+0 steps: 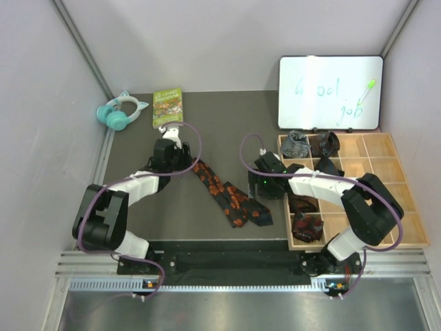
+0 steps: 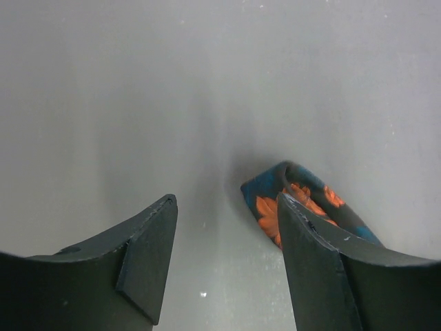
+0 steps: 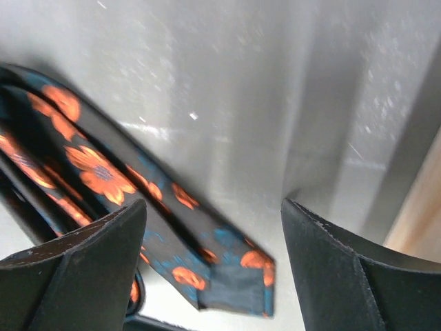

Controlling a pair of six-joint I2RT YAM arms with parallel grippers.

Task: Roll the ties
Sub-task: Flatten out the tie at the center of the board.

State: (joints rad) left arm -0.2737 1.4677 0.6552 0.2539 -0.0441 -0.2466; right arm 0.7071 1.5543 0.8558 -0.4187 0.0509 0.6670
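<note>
A black tie with orange-red leaf blotches (image 1: 231, 196) lies folded in a flat strip on the dark mat, running from upper left to lower right. My left gripper (image 1: 183, 163) is open over its upper end. In the left wrist view the folded tie end (image 2: 293, 196) lies by the right finger, its tip showing in the gap of the open gripper (image 2: 226, 201). My right gripper (image 1: 261, 181) is open over the tie's lower end. In the right wrist view the tie (image 3: 103, 172) lies below the open gripper (image 3: 213, 203), its tips reaching between the fingers. Neither gripper holds anything.
A wooden compartment tray (image 1: 386, 169) stands at the right with a grey roll (image 1: 296, 145), a dark brown roll (image 1: 324, 145) and maroon rolls (image 1: 306, 226). A whiteboard (image 1: 331, 93), a green book (image 1: 167, 105) and teal headphones (image 1: 120, 110) are at the back.
</note>
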